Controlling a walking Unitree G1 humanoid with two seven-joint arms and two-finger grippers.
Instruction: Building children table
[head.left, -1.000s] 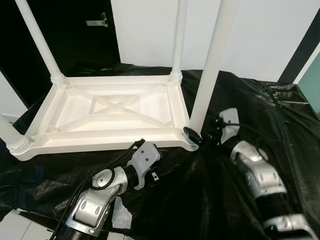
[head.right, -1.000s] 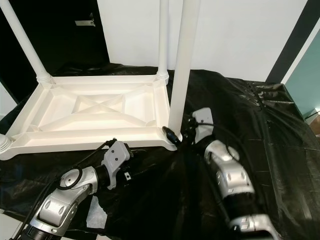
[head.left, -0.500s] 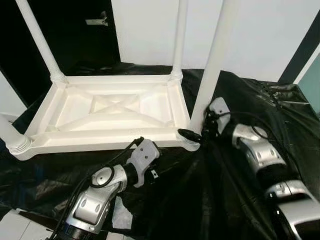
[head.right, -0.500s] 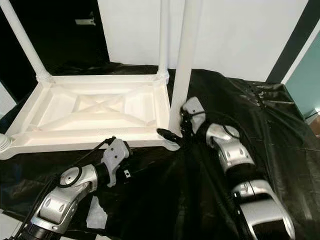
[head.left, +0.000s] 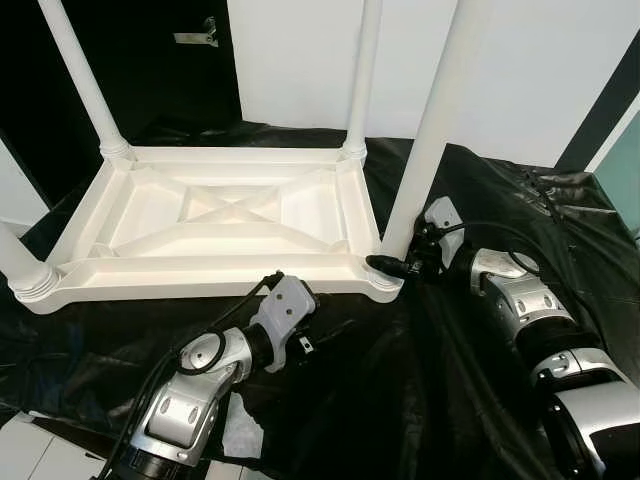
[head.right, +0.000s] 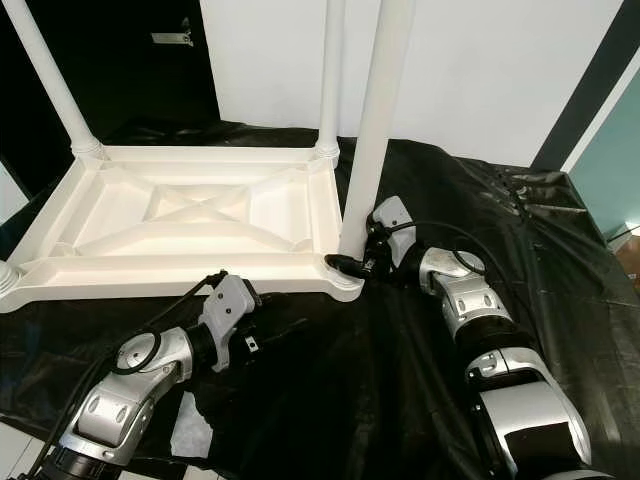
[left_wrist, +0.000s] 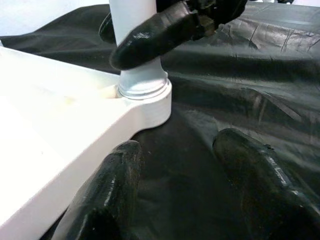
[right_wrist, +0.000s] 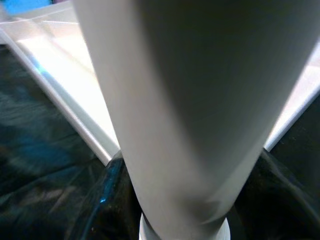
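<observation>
A white plastic children's table (head.left: 200, 272) lies upside down on a black sheet (head.left: 420, 380). Its legs stand upright at the corners: far left (head.left: 85, 85), far right (head.left: 362, 80) and near left (head.left: 20, 270). The near-right leg (head.left: 425, 150) sits in its corner socket (left_wrist: 145, 97). My right gripper (head.left: 398, 260) is shut on this leg just above the socket, one finger (left_wrist: 160, 30) across its front. My left gripper (left_wrist: 177, 145) hovers low above the sheet by the table's near edge, open, pointing at that socket with nothing between its fingers.
The black sheet is crumpled, with folds at the right (head.left: 560, 200). A dark doorway (head.left: 150, 70) and a white wall (head.left: 540, 70) stand behind the table. A white paper scrap (head.left: 240, 430) lies under my left arm. Pale floor tile (head.left: 30, 445) shows at the near left.
My right arm has reached further forward, bringing its wrist up close against the near-right leg. The left arm has hardly moved. The camera has shifted slightly.
</observation>
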